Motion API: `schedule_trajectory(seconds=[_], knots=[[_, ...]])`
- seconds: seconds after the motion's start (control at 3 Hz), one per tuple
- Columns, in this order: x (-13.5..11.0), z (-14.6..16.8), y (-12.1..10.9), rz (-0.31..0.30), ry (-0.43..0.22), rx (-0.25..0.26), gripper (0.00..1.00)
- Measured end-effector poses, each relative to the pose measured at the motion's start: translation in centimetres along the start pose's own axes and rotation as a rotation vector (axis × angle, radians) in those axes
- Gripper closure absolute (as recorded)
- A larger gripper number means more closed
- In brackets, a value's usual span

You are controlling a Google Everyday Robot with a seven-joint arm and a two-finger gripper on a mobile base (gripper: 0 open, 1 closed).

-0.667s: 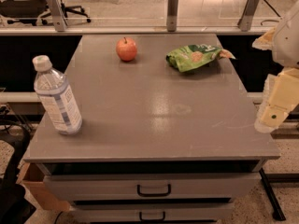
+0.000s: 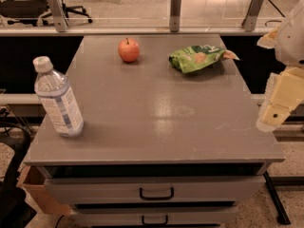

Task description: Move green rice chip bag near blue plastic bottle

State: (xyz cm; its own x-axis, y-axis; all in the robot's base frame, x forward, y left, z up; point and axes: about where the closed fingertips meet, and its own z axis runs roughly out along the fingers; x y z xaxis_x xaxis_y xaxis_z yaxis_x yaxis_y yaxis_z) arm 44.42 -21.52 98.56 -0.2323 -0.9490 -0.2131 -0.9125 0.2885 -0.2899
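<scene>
The gripper (image 2: 276,107) hangs off the bench's (image 2: 156,113) right edge; its jaws stand open. The chip bag (image 2: 197,57) lies far right, well apart from the bottle (image 2: 58,99) at near left. A clumsy grab could slide the bag overboard, and a hasty arrival might topple the bottle. The middle of the bench is open.

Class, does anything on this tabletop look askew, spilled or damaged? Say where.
Nothing spilled or broken. The green rice chip bag lies crumpled at the far right; the blue plastic bottle stands capped near the left edge. The tool hangs beyond the table's right side.
</scene>
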Motion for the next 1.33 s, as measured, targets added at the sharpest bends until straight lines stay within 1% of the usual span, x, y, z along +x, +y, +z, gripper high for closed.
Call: schedule_trajectory(seconds=[0.33, 0.67, 1.0, 1.33], knots=[[1.0, 1.5, -2.3, 0.057, -0.002, 0.069, 0.00], [1.8, 3.7, -4.9, 0.127, -0.069, 0.167, 0.00], [0.6, 5.2, -9.2, 0.155, -0.186, 0.268, 0.00], [-0.5, 4.6, -11.8, 0.157, -0.242, 0.360, 0.00]])
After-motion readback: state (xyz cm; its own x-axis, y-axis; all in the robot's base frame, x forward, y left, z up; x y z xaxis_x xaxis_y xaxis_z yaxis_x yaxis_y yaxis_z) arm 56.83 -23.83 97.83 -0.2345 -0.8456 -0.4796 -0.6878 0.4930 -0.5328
